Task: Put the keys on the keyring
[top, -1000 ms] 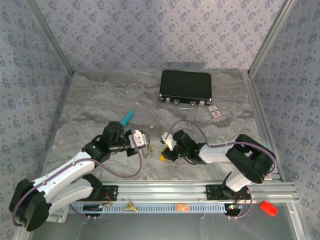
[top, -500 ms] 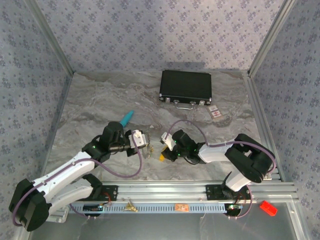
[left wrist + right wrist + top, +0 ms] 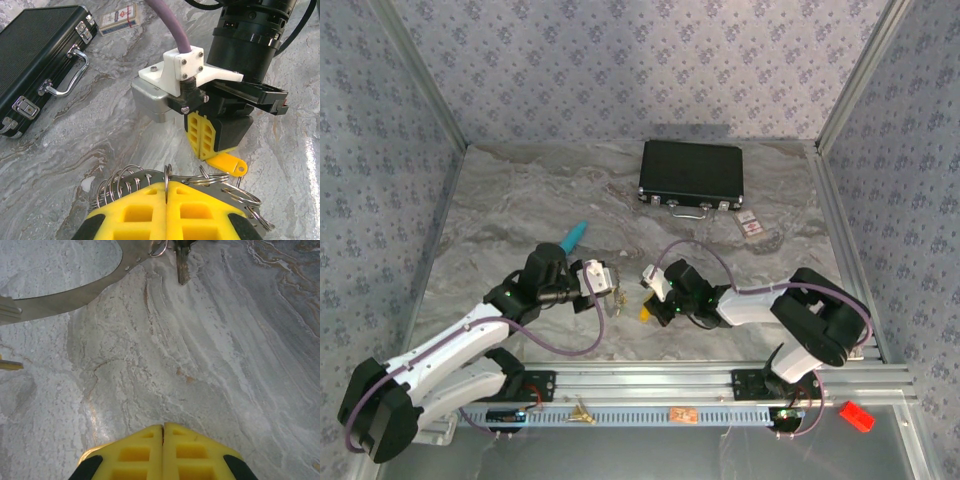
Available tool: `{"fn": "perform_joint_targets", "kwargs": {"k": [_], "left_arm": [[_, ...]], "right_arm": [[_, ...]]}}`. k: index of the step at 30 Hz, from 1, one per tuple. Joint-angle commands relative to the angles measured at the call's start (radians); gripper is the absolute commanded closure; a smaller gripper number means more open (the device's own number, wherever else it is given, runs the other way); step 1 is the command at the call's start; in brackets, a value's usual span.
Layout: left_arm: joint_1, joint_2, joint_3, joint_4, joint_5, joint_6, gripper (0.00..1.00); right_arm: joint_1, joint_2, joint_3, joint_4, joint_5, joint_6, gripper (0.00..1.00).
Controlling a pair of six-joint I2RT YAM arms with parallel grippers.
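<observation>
Left wrist: left gripper (image 3: 166,194) clamps the keyring (image 3: 125,178), a bunch of thin silver wire loops; right gripper (image 3: 204,150) pads together, touching a yellow tag (image 3: 227,163).

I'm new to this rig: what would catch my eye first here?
The two arms meet nose to nose near the front: the left gripper is shut on the keyring, a bunch of silver wire loops, and the right gripper stands shut just beyond, with a yellow tag poking out under its tips. A black case lies at the back.
</observation>
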Motion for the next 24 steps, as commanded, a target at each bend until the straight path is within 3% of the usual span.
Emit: {"fn": "perform_joint_targets", "kwargs": {"k": [1,13,24], "left_arm": [[0.006,-0.019,-0.007,-0.035,0.009,-0.004,1.00],[-0.005,-0.010,0.036,-0.042,0.012,-0.109,1.00],[-0.051,0.053,0.051,0.017,0.008,-0.229,1.00]], "right_arm": [[0.005,-0.061,0.007,-0.033,-0.021,-0.004,1.00],[0.005,-0.363,0.008,-0.259,-0.045,-0.097,1.00],[-0.046,-0.539,0.095,-0.447,-0.178,-0.148,1.00]]}}
